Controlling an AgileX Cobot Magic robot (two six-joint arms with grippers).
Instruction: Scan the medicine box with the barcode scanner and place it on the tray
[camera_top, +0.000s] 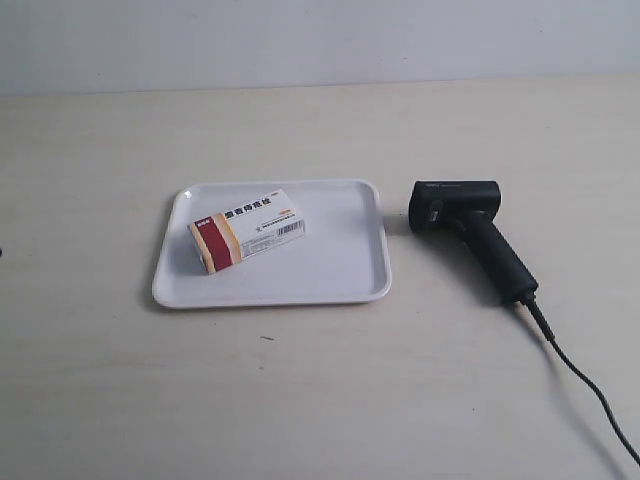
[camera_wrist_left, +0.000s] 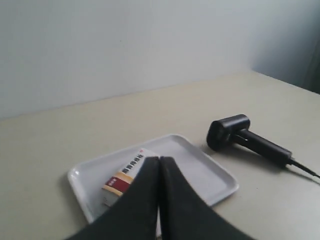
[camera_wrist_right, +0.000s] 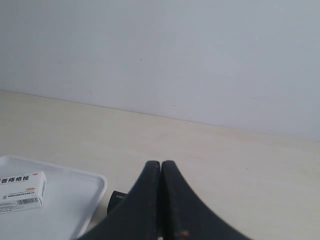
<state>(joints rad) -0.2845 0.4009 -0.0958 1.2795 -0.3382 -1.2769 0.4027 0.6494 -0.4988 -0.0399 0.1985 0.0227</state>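
The medicine box, white with a dark red and tan band, lies flat in the white tray, toward its left half. The black barcode scanner lies on the table just right of the tray, its cable trailing to the lower right. Neither arm shows in the exterior view. My left gripper is shut and empty, held up away from the tray with the box partly behind it; the scanner lies beyond. My right gripper is shut and empty, hiding most of the scanner; the box and tray show beside it.
The pale wooden table stretches around the tray, with a plain white wall behind it. A small dark speck lies on the table in front of the tray.
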